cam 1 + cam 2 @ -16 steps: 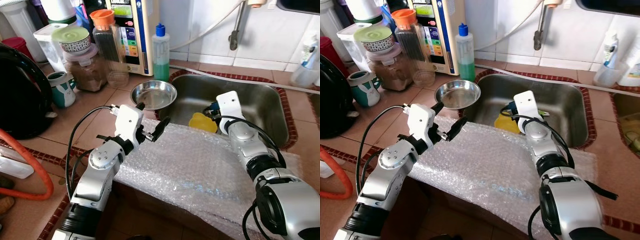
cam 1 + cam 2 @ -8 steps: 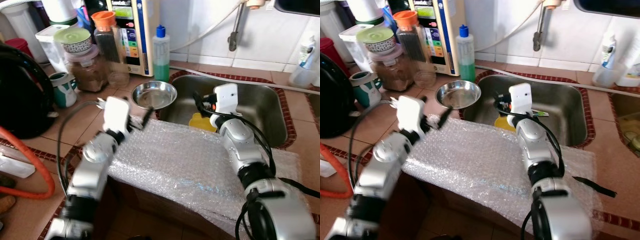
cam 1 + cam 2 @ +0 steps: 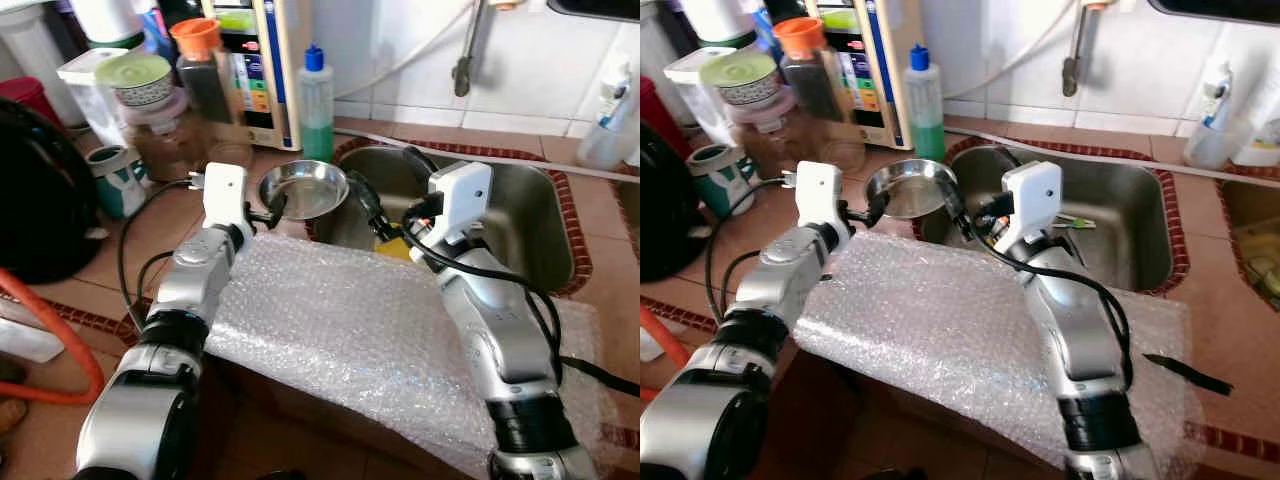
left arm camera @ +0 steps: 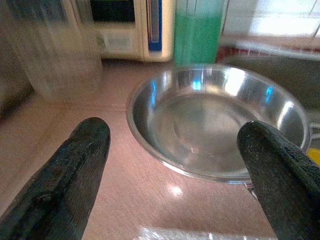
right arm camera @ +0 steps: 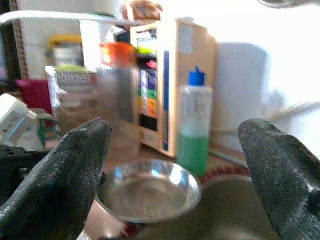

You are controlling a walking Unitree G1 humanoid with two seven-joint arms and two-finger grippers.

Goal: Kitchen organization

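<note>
Both my grippers are closing in on the steel bowl [image 3: 304,189] by the sink [image 3: 520,215].

The bowl's sitting on the tiled counter [image 3: 165,225] at the sink's left rim, right in front of the green soap bottle [image 3: 316,102], with the bubble wrap [image 3: 340,330] just beside it on my side. I'm holding my left gripper [image 3: 268,212] low at the bowl's near left edge, fingers [image 4: 70,175] spread wide, nothing between them. I'm hovering my right gripper [image 3: 375,205] over the sink corner just right of the bowl, fingers [image 5: 75,170] wide apart too, empty. Jars and a mug [image 3: 118,178] are sitting further left.
</note>
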